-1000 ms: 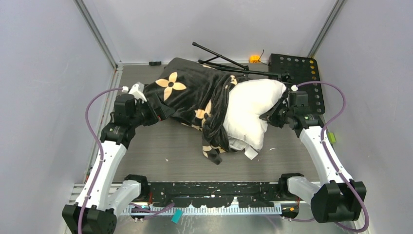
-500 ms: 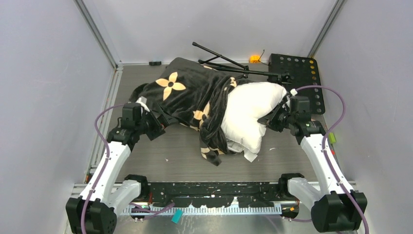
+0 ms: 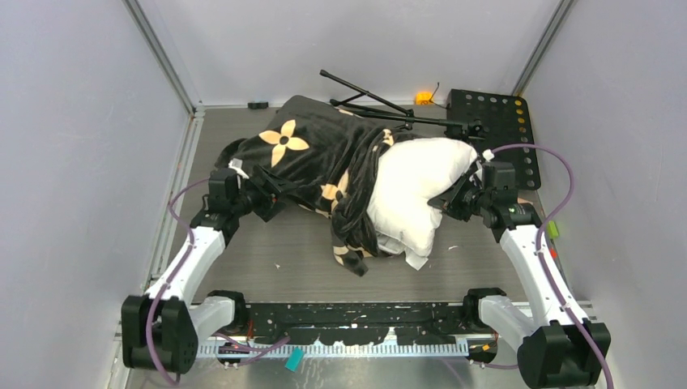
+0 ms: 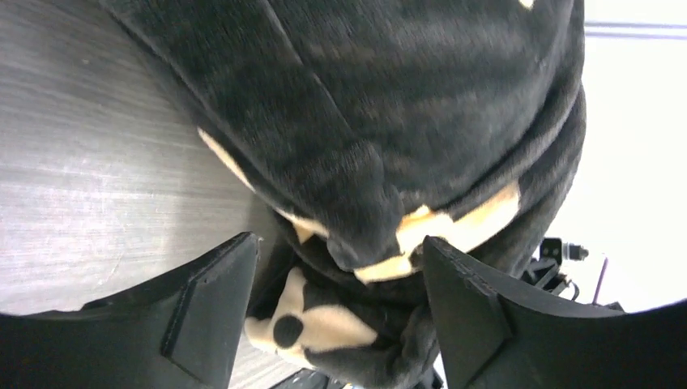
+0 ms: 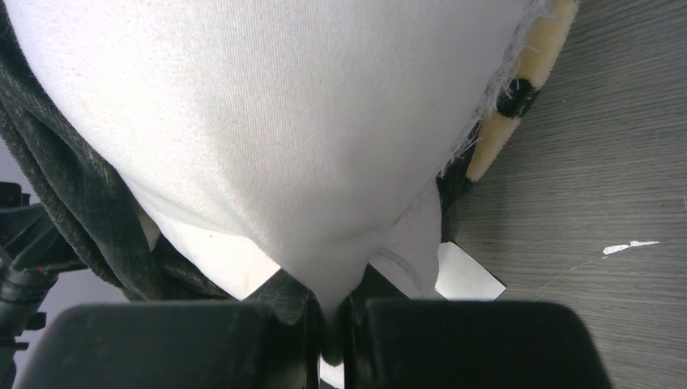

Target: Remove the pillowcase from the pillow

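The black plush pillowcase (image 3: 312,158) with tan flowers lies bunched over the left half of the white pillow (image 3: 413,190), whose right half is bare. My left gripper (image 3: 271,197) is open at the pillowcase's near-left edge. In the left wrist view the pillowcase (image 4: 364,121) fills the middle of the frame and its folds sit between the spread fingers (image 4: 215,304), ungripped. My right gripper (image 3: 450,200) is shut on the pillow's right edge. In the right wrist view the pillow (image 5: 292,121) narrows to a pinch between the closed fingers (image 5: 454,340).
A black folded stand (image 3: 381,105) lies behind the pillow at the back. A black perforated plate (image 3: 496,121) sits at the back right, with an orange object (image 3: 423,97) near it. A white label (image 5: 466,275) lies by the pillow's near corner on the grey table (image 3: 275,243).
My left gripper has swung down and right, and now stands open at its near-left folds. The right arm shifted slightly, still holding the pillow.
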Controlling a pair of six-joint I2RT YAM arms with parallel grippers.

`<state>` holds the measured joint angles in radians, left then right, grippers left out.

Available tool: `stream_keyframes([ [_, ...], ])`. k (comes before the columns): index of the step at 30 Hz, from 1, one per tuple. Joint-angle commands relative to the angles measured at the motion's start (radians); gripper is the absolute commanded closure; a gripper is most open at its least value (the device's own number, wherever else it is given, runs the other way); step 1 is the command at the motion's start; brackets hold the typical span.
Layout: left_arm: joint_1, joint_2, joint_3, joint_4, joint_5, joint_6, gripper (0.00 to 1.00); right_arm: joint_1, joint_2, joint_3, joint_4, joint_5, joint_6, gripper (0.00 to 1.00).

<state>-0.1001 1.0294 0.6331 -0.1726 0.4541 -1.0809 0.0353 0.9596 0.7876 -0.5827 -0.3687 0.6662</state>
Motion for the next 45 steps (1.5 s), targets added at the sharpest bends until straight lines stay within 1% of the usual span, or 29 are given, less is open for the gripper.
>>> stream_keyframes([
  [1,0.013,0.112,-0.021,0.293,0.006,-0.125,0.27,-0.008,-0.047,0.010,0.020,-0.002,0.024,1.00],
  [3,0.013,0.186,-0.008,0.344,0.024,-0.153,0.32,-0.008,-0.047,0.018,0.008,0.005,0.023,1.00],
  [4,0.012,0.222,-0.006,0.377,0.034,-0.174,0.37,-0.008,-0.049,0.023,0.002,0.014,0.021,1.00],
  [6,0.016,0.288,-0.013,0.478,0.055,-0.221,0.55,-0.008,-0.053,0.038,-0.026,0.047,0.012,1.00],
  [7,0.022,0.318,-0.018,0.535,0.064,-0.234,0.70,-0.008,-0.057,0.050,-0.043,0.077,0.009,1.00],
  [8,0.039,0.343,-0.021,0.574,0.070,-0.244,0.91,-0.008,-0.064,0.059,-0.062,0.113,0.009,1.00],
  [9,0.071,0.360,-0.024,0.596,0.072,-0.255,1.00,-0.008,-0.075,0.068,-0.083,0.163,0.010,1.00],
  [10,0.091,0.368,-0.029,0.605,0.069,-0.263,1.00,-0.009,-0.086,0.078,-0.104,0.219,0.012,1.00],
  [11,0.136,0.368,-0.039,0.611,0.059,-0.273,1.00,-0.009,-0.098,0.092,-0.130,0.293,0.021,1.00],
  [13,0.197,0.328,-0.068,0.613,0.024,-0.286,1.00,-0.014,-0.131,0.116,-0.168,0.440,0.038,1.00],
  [15,0.251,0.264,-0.089,0.568,-0.017,-0.277,1.00,-0.021,-0.163,0.140,-0.195,0.546,0.056,1.00],
  [17,0.295,0.181,-0.089,0.471,-0.072,-0.238,1.00,-0.022,-0.188,0.157,-0.209,0.621,0.072,1.00],
  [21,0.327,0.015,-0.018,0.163,-0.250,-0.114,1.00,-0.021,-0.207,0.171,-0.224,0.708,0.094,1.00],
  [23,0.328,-0.046,0.019,0.049,-0.324,-0.066,1.00,-0.021,-0.202,0.171,-0.229,0.713,0.093,1.00],
  [26,0.329,-0.106,0.063,-0.060,-0.401,-0.015,1.00,-0.022,-0.185,0.176,-0.228,0.666,0.060,1.00],
  [28,0.329,-0.128,0.085,-0.102,-0.422,0.033,1.00,-0.022,-0.164,0.184,-0.211,0.569,0.004,1.00],
  [30,0.329,-0.138,0.107,-0.104,-0.377,0.094,1.00,-0.021,-0.139,0.192,-0.192,0.404,-0.067,0.99],
  [31,0.330,-0.136,0.135,-0.102,-0.337,0.131,0.94,-0.021,-0.125,0.196,-0.190,0.329,-0.088,0.82],
  [32,0.328,-0.128,0.161,-0.105,-0.262,0.173,0.81,-0.022,-0.112,0.200,-0.197,0.284,-0.093,0.48],
  [33,0.328,-0.118,0.193,-0.116,-0.214,0.211,0.62,-0.022,-0.106,0.205,-0.209,0.276,-0.084,0.22],
  [34,0.326,-0.108,0.226,-0.152,-0.187,0.240,0.48,-0.022,-0.108,0.206,-0.215,0.293,-0.075,0.15],
  [35,0.319,-0.096,0.268,-0.198,-0.182,0.267,0.37,-0.021,-0.119,0.207,-0.213,0.318,-0.072,0.15],
  [36,0.309,-0.085,0.313,-0.245,-0.184,0.299,0.29,-0.023,-0.132,0.208,-0.206,0.342,-0.071,0.14],
  [37,0.294,-0.074,0.357,-0.291,-0.195,0.335,0.25,-0.022,-0.136,0.217,-0.202,0.362,-0.072,0.14],
  [38,0.274,-0.062,0.404,-0.331,-0.213,0.366,0.24,-0.022,-0.135,0.232,-0.201,0.391,-0.074,0.13],
  [39,0.247,-0.053,0.441,-0.355,-0.235,0.394,0.18,-0.022,-0.128,0.250,-0.204,0.404,-0.078,0.13],
  [40,0.199,-0.043,0.473,-0.366,-0.257,0.421,0.04,-0.022,-0.115,0.271,-0.206,0.408,-0.084,0.13],
  [41,0.156,-0.024,0.504,-0.371,-0.279,0.444,0.01,-0.022,-0.098,0.298,-0.214,0.412,-0.089,0.13],
  [45,-0.017,0.109,0.661,-0.411,-0.347,0.537,0.00,-0.022,-0.036,0.404,-0.240,0.449,-0.116,0.12],
])
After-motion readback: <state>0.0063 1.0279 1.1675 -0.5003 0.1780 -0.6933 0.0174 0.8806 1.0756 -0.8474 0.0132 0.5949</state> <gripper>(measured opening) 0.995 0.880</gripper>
